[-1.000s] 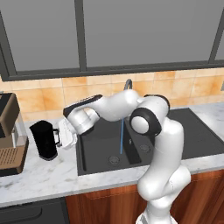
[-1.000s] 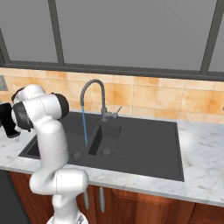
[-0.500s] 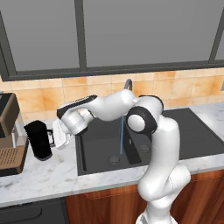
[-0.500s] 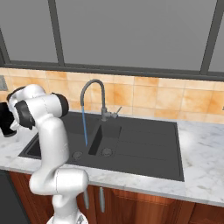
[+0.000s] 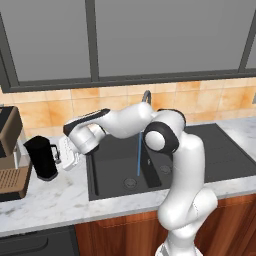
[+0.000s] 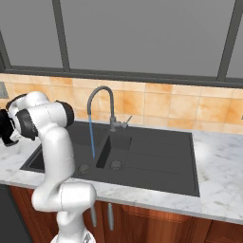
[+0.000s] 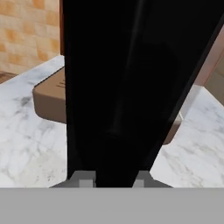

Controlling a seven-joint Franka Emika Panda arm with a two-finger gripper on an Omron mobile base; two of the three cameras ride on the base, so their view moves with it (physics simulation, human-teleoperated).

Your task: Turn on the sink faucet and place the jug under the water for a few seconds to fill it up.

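The jug (image 5: 42,158) is a glossy black pitcher standing upright on the marble counter left of the sink (image 5: 112,172). My gripper (image 5: 60,154) reaches in from the right at the jug's handle side. In the hand view the jug (image 7: 131,87) rises right in front of the lens, and the gripper (image 7: 113,180) has its two tips pressed close on either side of the black handle, shut on it. The sink faucet (image 5: 146,95) (image 6: 101,93) arches over the left basin. A thin blue stream of water (image 5: 139,155) (image 6: 91,138) falls from it to the drain.
A black-and-brown coffee machine (image 5: 10,155) stands just left of the jug; its brown base (image 7: 47,98) shows behind the jug. The dark sink (image 6: 152,152) spans the counter's middle, with the faucet lever (image 6: 126,122) at its back. Tiled wall and windows lie behind.
The arm has shifted slightly left, staying at the jug. Its fingers, wide apart before, have closed on the handle. The water keeps running.
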